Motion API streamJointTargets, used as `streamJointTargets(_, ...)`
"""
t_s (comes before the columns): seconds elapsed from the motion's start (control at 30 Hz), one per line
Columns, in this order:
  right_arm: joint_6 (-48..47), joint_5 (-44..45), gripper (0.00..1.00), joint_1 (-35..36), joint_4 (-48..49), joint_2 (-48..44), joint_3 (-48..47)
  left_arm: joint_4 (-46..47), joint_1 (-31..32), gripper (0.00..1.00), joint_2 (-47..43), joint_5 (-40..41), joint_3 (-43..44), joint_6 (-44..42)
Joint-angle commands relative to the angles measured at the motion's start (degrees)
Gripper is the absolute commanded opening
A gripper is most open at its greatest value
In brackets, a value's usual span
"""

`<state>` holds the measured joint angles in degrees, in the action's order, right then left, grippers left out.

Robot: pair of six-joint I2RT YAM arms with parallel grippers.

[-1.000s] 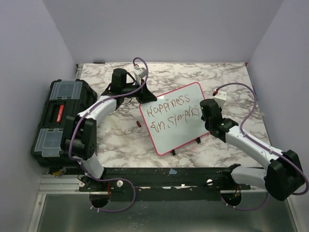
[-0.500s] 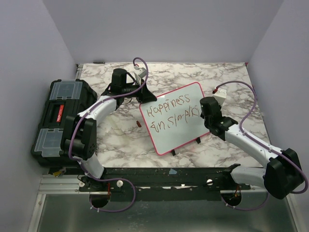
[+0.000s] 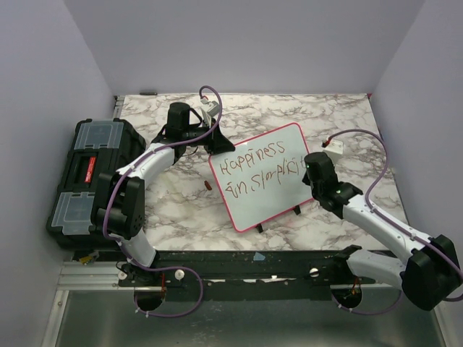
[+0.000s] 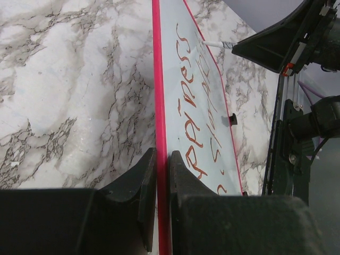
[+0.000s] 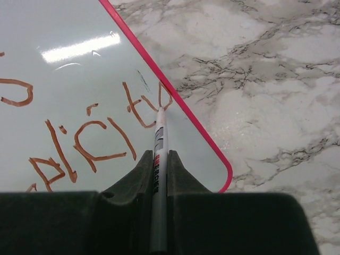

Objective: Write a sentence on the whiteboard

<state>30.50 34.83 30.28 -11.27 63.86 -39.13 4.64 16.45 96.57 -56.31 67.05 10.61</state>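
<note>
Rightward along the lower line the right claw [image 5: 158,155] has slid, adding letters. At the board's far-left corner the left claw [image 4: 162,159] is clamped on the thin pink-red rim of the glossy whiteboard [image 3: 269,204], which stands mid marble-patterned bench [image 3: 340,119]. Its red-brown sentence [image 3: 255,168] fills two lines. The right claw pinches a slim pale marker [image 5: 158,133], tip touching the board near its rounded corner.

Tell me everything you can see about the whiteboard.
The whiteboard is a glossy white rectangle with rounded corners and a thin pink-red frame, set askew on the marble table. Two small black feet stick out at its near edge. Red-brown lettering fills two lines. The left gripper clamps its frame; the marker in the right gripper touches its right end.
</note>
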Motion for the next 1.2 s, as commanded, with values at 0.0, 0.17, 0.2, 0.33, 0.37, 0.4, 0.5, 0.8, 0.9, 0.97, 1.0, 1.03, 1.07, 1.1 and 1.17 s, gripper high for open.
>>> streamJointTargets(0.0,2.2,-4.96,0.01,-0.05,-5.41,-1.17,2.41,5.1,-0.36,0.0,-0.99,-1.09,0.37,-3.23)
streamJointTargets(0.17,3.44,-6.97,0.0,-0.05,-8.35,-1.91,2.72,5.11,-0.36,0.0,-1.08,-1.16,0.26,-3.17)
streamJointTargets(0.2,3.44,-7.66,0.01,-0.07,-8.71,-1.89,2.83,5.12,-0.36,0.0,-1.09,-1.14,0.24,-3.14)
streamJointTargets(0.33,4.94,-11.59,0.01,-0.05,-9.27,-2.24,3.58,5.25,-0.36,0.0,-1.17,-1.15,0.27,-3.14)
streamJointTargets(0.37,5.09,-12.81,0.01,-0.05,-9.06,-2.42,3.79,5.22,-0.36,0.0,-1.15,-1.17,0.28,-3.14)
streamJointTargets(0.4,5.42,-13.5,0.01,-0.06,-9.04,-2.42,3.83,5.2,-0.36,0.0,-1.16,-1.14,0.29,-3.14)
streamJointTargets(0.5,5.8,-15.12,0.01,-0.04,-9.29,-2.48,3.51,5.2,-0.36,0.0,-1.13,-1.12,0.22,-3.1)
streamJointTargets(0.8,3.93,-16.16,0.01,0.0,-6.99,-6.73,-0.78,5.16,-0.37,0.0,-1.02,-1.17,0.37,-3.14)
streamJointTargets(0.9,2.48,-12.59,0.01,0.01,-8.3,-10.6,-4.97,5.05,-0.36,0.0,-1.02,-0.98,0.23,-3.18)
streamJointTargets(0.97,1.15,-10.56,0.01,-0.03,-8.74,-14.01,-8.07,5.05,-0.41,0.0,-0.93,-0.9,0.36,-3.31)
streamJointTargets(1.0,0.51,-9.71,0.01,-0.01,-8.34,-15.61,-9.31,4.94,-0.36,0.0,-0.89,-0.8,0.33,-3.32)
streamJointTargets(1.03,-0.12,-8.74,0.01,0.03,-7.83,-17.6,-10.27,4.94,-0.36,0.0,-0.86,-0.73,0.35,-3.32)
streamJointTargets(1.07,-0.67,-8.11,0.01,0.04,-7.28,-19.02,-10.83,4.85,-0.36,0.0,-0.86,-0.6,0.36,-3.38)
streamJointTargets(1.1,-1.13,-7.48,0.01,0.0,-6.8,-20.42,-11.45,4.77,-0.36,0.0,-0.83,-0.43,0.36,-3.4)
streamJointTargets(1.17,-1.66,-6.67,0.01,-0.03,-6.6,-21.77,-12.08,4.67,-0.36,0.0,-0.75,-0.35,0.37,-3.47)
